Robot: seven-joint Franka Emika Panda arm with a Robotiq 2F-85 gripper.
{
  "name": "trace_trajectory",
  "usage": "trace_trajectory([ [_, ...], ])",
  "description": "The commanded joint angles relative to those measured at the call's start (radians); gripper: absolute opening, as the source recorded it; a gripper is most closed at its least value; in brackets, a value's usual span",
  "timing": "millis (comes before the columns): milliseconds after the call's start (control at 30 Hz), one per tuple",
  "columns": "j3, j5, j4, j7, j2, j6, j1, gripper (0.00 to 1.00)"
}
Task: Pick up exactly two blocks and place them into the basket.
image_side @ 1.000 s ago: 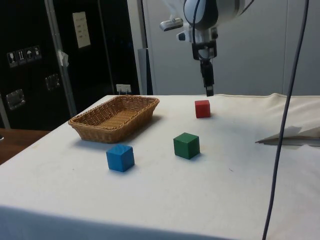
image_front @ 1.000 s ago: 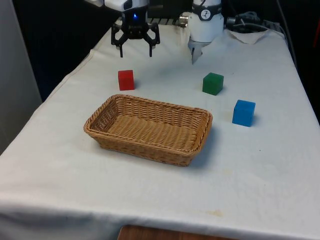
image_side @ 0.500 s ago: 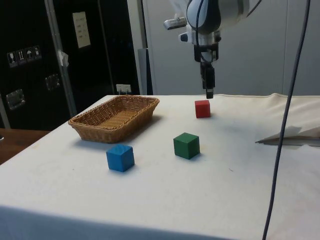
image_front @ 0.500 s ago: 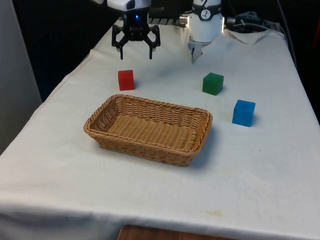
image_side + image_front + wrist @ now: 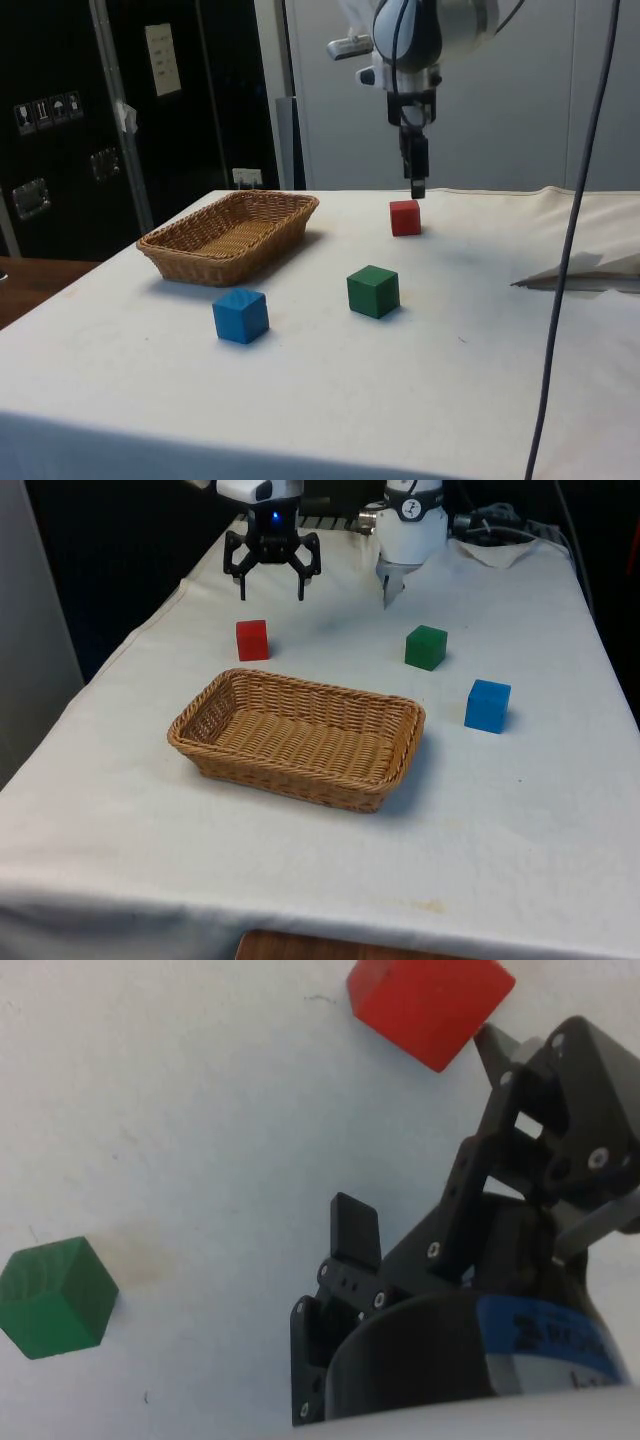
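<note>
basket (image 5: pixel 296 738) mid-table | three blocks (image 5: pixel 252 639) behind and beside it

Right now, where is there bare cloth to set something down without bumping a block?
Widest bare patch: the near cloth in front of the basket. Smaller gap between basket and blue block. Crowded at the far end: red block, green block, and the open tool hanging above.

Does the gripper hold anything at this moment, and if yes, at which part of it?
Nothing is held. The gripper hangs open above the table, and the red block sits on the cloth apart from the fingers.
</note>
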Motion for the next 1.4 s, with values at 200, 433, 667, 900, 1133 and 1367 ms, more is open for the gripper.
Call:
trace_trajectory([
  [200,0.015,0.023,0.027,0.000,0.026,0.000,0.000,1.00],
  [433,0.076,0.108,0.048,-0.035,0.063,0.009,-0.025,1.00],
  [667,0.082,0.157,0.063,-0.071,0.081,-0.008,-0.027,1.00],
  [900,0.091,0.203,0.075,-0.120,0.107,-0.013,-0.038,1.00],
  [1133,0.094,0.222,0.088,-0.165,0.132,-0.016,-0.052,1.00],
  [1367,0.096,0.258,0.109,-0.225,0.168,-0.027,-0.068,1.00],
])
